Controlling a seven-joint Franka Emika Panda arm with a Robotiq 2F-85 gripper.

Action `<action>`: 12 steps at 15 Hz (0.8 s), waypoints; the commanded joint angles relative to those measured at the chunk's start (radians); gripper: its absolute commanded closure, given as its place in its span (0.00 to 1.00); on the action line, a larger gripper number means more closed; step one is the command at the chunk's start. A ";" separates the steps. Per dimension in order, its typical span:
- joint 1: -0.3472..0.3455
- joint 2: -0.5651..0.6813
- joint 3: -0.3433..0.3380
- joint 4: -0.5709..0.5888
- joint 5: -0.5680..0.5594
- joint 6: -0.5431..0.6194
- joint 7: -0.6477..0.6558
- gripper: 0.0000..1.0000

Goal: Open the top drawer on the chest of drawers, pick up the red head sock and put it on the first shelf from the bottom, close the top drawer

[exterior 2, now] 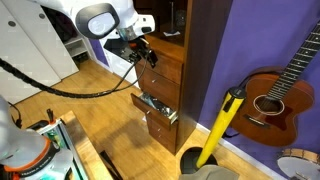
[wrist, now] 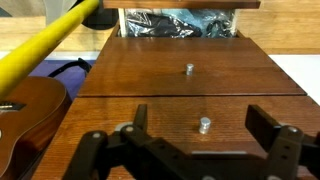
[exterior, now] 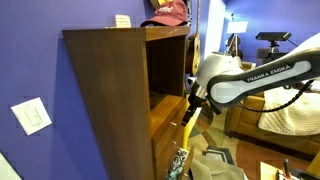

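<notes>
The wooden chest of drawers (exterior 2: 165, 80) stands against a purple wall. In the wrist view its top drawer front (wrist: 120, 120) is shut, and its small metal knob (wrist: 204, 125) lies between my fingers. My gripper (wrist: 200, 110) is open and empty, one finger on each side of the knob and not touching it. It also shows in both exterior views (exterior 2: 146, 52) (exterior: 188, 110), at the top drawer. A second shut drawer with a knob (wrist: 189, 69) lies below. A dark red fabric item (exterior: 168, 12) lies on top of the cabinet.
A lower drawer (exterior 2: 157, 108) stands pulled out with dark shiny items inside (wrist: 180, 22). Open shelves (exterior: 165, 65) sit above the drawers. A yellow pole (exterior 2: 222, 125) and a guitar (exterior 2: 275, 100) lean by the chest. A black cable (exterior 2: 70, 90) hangs from the arm.
</notes>
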 commanded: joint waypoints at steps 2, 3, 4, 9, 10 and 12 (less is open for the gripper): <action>0.026 0.089 -0.005 0.057 0.067 0.022 -0.063 0.00; 0.026 0.101 -0.003 0.064 0.072 0.023 -0.070 0.00; 0.026 0.113 -0.001 0.074 0.076 0.022 -0.076 0.01; 0.019 0.156 0.020 0.098 0.066 0.041 -0.073 0.34; 0.018 0.161 0.024 0.101 0.061 0.044 -0.071 0.44; 0.017 0.170 0.032 0.103 0.057 0.053 -0.067 0.58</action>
